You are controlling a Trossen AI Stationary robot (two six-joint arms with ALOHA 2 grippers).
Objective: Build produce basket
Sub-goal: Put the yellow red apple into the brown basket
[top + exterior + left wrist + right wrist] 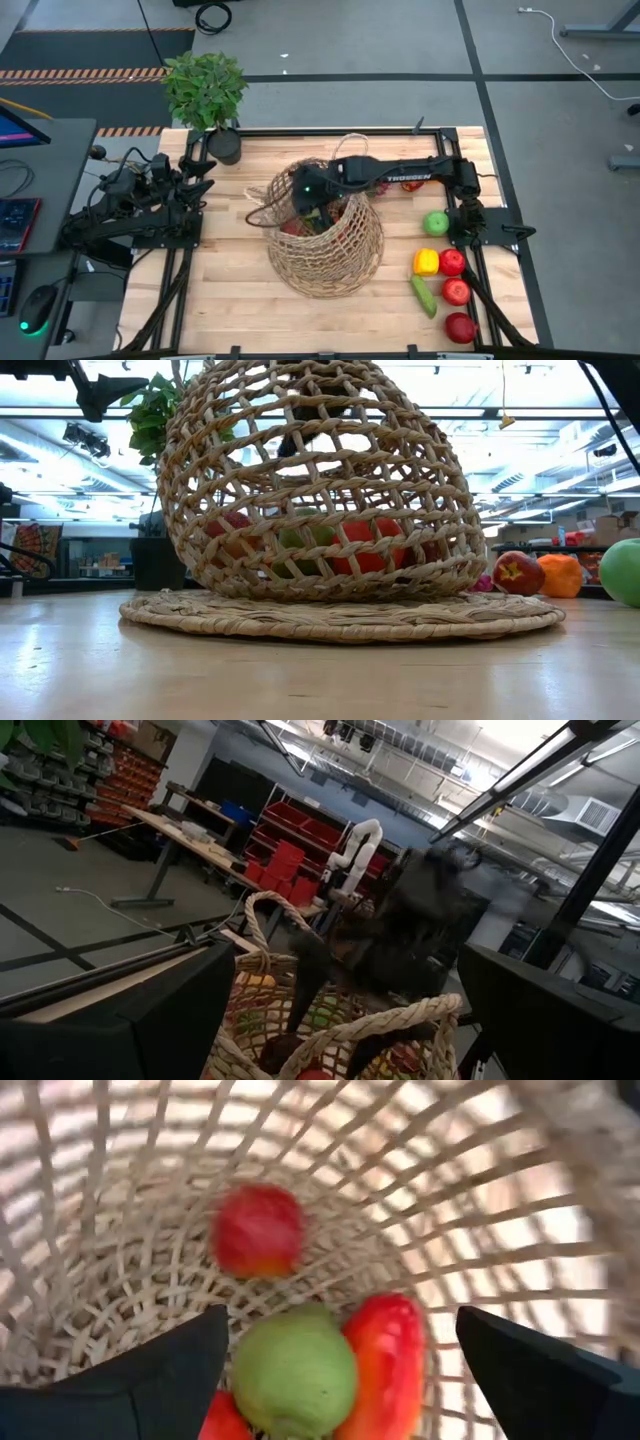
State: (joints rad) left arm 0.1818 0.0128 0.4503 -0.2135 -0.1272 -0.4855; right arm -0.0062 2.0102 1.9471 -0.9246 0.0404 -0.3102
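Note:
The tan open-weave basket (325, 245) stands mid-table on its flat woven base (340, 615). Inside lie a red apple (257, 1230), a green fruit (295, 1375) and a red pepper (385, 1365). My right gripper (315, 205) hangs open in the basket's mouth, slanting down over this produce, with nothing between its fingers. More produce sits at the table's right: a green apple (436, 223), a yellow pepper (426, 262), a cucumber (423, 296) and red apples (457, 291). My left gripper (200, 180) waits open at the far left, looking toward the basket (330, 1030).
A leafy plant in a black pot (207, 95) stands at the far left corner, behind my left arm. The basket's thin loop handle (350, 145) rises beside my right arm. Bare wood lies along the near edge (250, 320).

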